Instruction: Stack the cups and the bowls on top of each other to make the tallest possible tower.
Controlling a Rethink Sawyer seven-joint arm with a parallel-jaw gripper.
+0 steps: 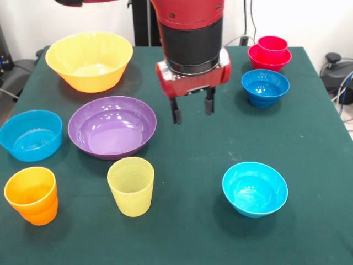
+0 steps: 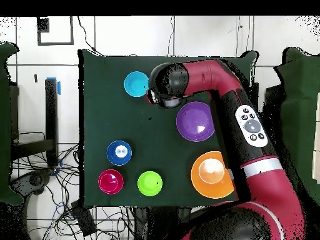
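The tower (image 1: 269, 52) amounts so far to a single pairing: a red cup (image 1: 273, 44) nested in a small red bowl at the far corner of the bench (image 1: 193, 232), with a dark blue bowl (image 1: 265, 87) just in front of it. Everything else lies single and unstacked, so by my judgement the build has barely begun and nearly all the work is left. The end effector (image 1: 192, 109) hangs over bare cloth in the middle of the bench, its two dark fingers (image 1: 176, 113) parted a moderate way and holding nothing. Beside it on one side sits the wide purple bowl (image 1: 112, 126), with the large yellow-orange bowl (image 1: 89, 60) behind that and the light blue straight-sided bowl (image 1: 31, 134) at the edge. Along the near side stand the orange cup (image 1: 32, 195), the ribbed pale yellow cup (image 1: 130, 185) and the cyan bowl (image 1: 255, 188), each well apart from its neighbours. The overhead view adds a lime green bowl (image 2: 150, 183) next to the red stack, which the front view does not take in; there the arm covers the two near cups. A sound base would likely be one of the broad bowls, with the smaller pieces going on top.
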